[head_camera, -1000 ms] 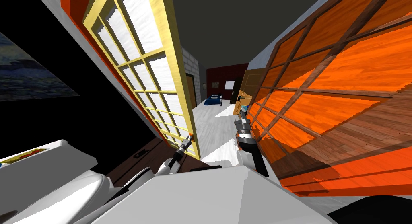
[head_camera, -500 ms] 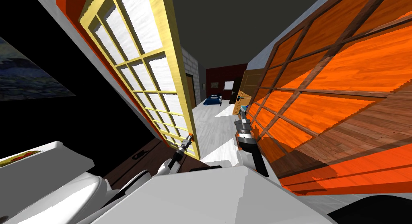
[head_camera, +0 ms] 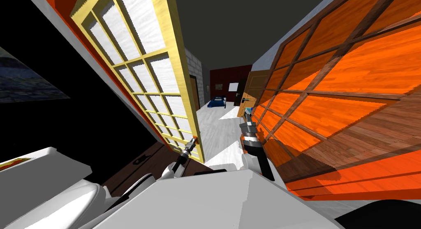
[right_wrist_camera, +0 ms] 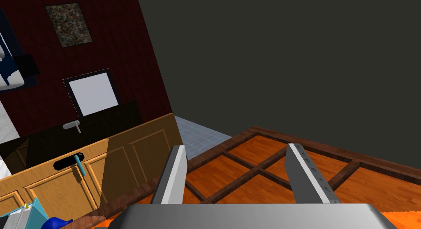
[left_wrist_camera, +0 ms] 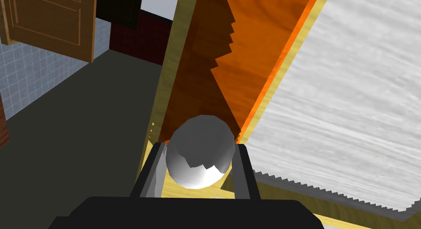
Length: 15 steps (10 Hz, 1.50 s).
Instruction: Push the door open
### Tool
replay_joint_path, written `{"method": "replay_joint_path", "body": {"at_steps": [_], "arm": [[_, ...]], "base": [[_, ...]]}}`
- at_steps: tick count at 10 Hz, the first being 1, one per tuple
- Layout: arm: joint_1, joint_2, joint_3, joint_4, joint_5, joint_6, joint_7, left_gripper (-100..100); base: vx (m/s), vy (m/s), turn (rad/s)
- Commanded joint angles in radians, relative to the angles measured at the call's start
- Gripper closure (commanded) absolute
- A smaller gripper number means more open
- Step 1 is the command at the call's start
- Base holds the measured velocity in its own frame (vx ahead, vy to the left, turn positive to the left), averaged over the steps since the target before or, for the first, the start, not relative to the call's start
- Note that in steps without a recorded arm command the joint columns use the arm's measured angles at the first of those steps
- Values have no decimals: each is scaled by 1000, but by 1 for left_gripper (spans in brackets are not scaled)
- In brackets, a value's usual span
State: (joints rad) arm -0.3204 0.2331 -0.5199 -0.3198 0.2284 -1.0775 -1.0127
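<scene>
The door [head_camera: 144,74] has a yellow frame and white panes and stands swung out on my left, with its free edge near my left gripper [head_camera: 192,143]. In the left wrist view a round grey knob [left_wrist_camera: 200,156] sits between the two fingers of the left gripper [left_wrist_camera: 200,147], which press its sides. Beside it are the door's orange edge and a white pane [left_wrist_camera: 349,95]. My right gripper [head_camera: 248,114] is raised beside the right wall. In its own wrist view the right gripper [right_wrist_camera: 236,147] is open with nothing between the fingers.
An orange wall with a brown lattice [head_camera: 337,95] runs close along my right. A white-floored corridor [head_camera: 222,132] leads ahead to a wooden door standing ajar [head_camera: 250,95] and a blue bed [head_camera: 217,102]. White fixtures [head_camera: 41,169] and a black area lie on my left.
The door's hinge side and everything left of it have slid leftward in the head view. The knob edge, my left gripper on it and the right arm stay where they were.
</scene>
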Motion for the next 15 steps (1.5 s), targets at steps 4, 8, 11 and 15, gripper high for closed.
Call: {"method": "replay_joint_path", "body": {"at_steps": [4,8,11,15], "arm": [[7,-6,36,-18,18,7,111,100],[13,-12,57,-27,29,12,193,100],[19,-18,80,-37,41,16,271,100],[29,-29,117,-53,60,24,385,100]], "base": [[27,-2,-46],[36,-1,-42],[44,1,-51],[39,-1,-52]]}}
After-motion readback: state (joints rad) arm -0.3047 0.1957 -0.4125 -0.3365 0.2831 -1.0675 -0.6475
